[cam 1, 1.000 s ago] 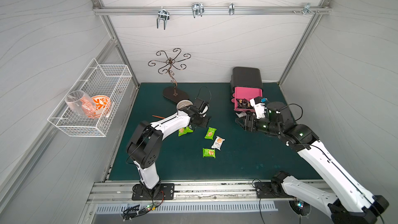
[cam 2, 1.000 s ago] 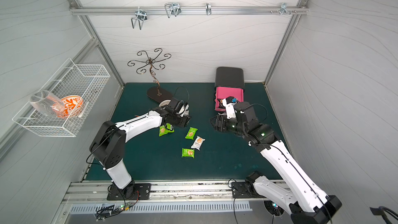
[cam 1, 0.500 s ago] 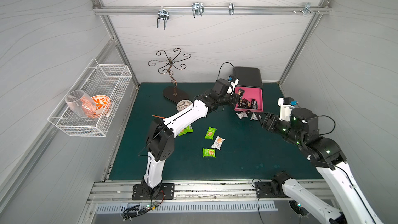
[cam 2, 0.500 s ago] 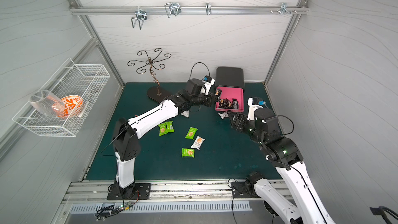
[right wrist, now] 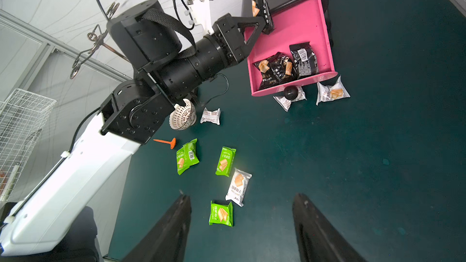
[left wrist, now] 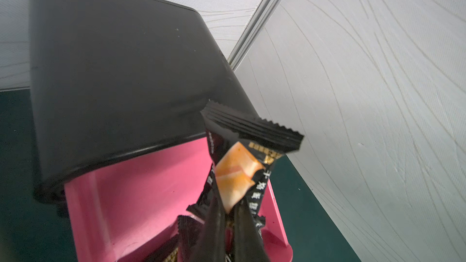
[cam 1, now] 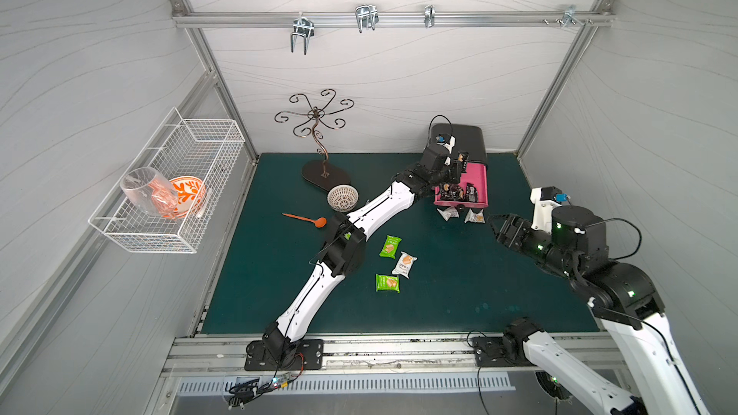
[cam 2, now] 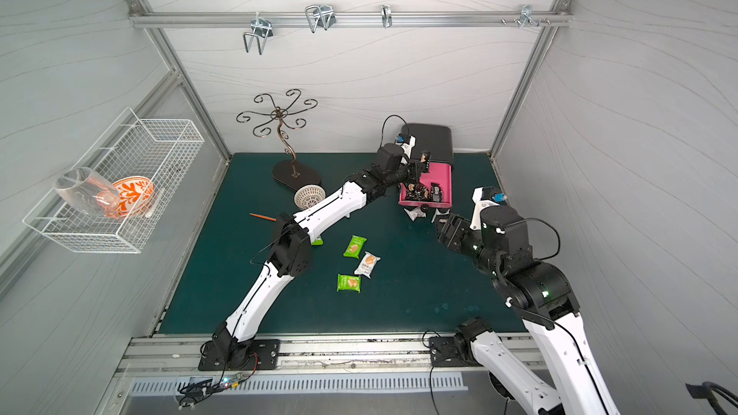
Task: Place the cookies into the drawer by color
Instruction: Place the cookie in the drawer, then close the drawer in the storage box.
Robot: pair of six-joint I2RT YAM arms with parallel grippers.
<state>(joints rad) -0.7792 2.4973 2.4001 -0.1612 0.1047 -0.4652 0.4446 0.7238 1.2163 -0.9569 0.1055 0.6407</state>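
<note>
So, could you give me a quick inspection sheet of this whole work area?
Surface: dark green mat, flat, faintly marked near the front.
Job's things: black chest with its top pink drawer open, black-wrapped cookies inside; green packets and white packets lie on the mat.
Clutter: white perforated bowl, orange spoon, bronze scroll-wire stand.
Pincers: left pincer shut on a black packet over the drawer; right pincer open, empty.
Cables: black cable loop above the left wrist, black cable beside the right arm, both slack.
Surroundings: white wire basket on the side wall holding a clear glass and an orange-patterned bowl; metal hooks on the overhead rail.
</note>
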